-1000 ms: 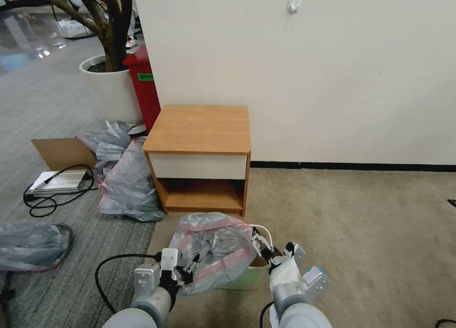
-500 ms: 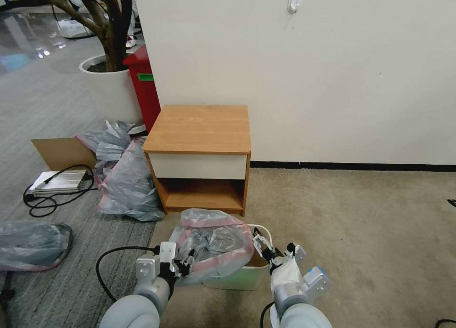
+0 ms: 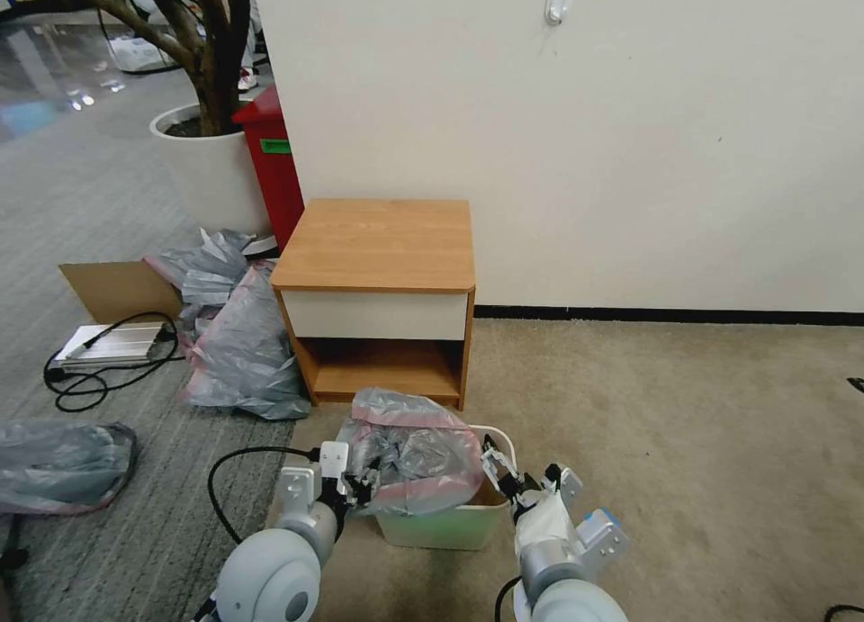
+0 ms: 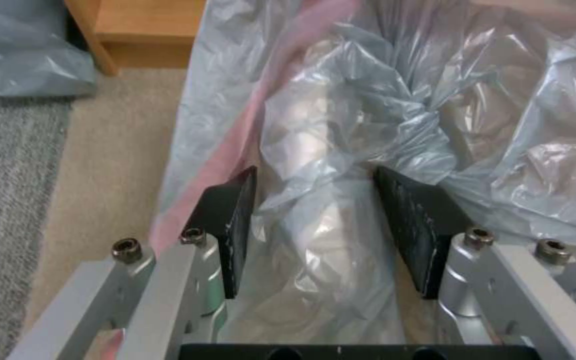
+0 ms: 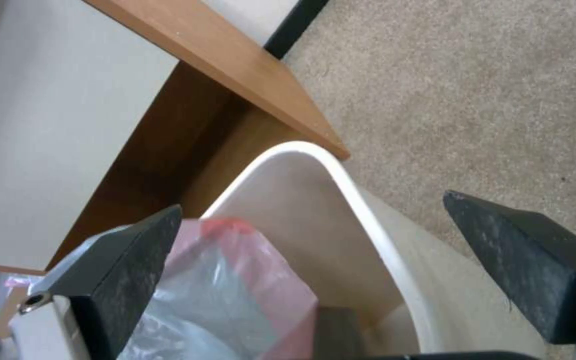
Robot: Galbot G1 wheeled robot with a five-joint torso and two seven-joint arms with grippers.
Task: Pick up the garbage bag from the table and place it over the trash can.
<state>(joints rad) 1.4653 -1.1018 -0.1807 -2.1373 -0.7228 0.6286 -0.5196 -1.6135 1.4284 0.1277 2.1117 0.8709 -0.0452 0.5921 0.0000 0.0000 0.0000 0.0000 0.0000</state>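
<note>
- Your left gripper (image 3: 360, 493), lower centre-left of the head view, has jaws spread, with the thin translucent grey garbage bag with its pink band (image 3: 414, 455) between them.
- The bag sits bunched over the cream-beige plastic trash can (image 3: 445, 526), below the orange-brown wooden nightstand (image 3: 378, 244).
- Your right gripper (image 3: 526, 482) hangs at the can's right rim, jaws apart and empty.

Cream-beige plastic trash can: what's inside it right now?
The crumpled translucent grey garbage bag with pink-red band fills the left part of the cream-beige plastic trash can. Bare inner wall shows at the right corner, by the open right gripper. The bottom is covered.
</note>
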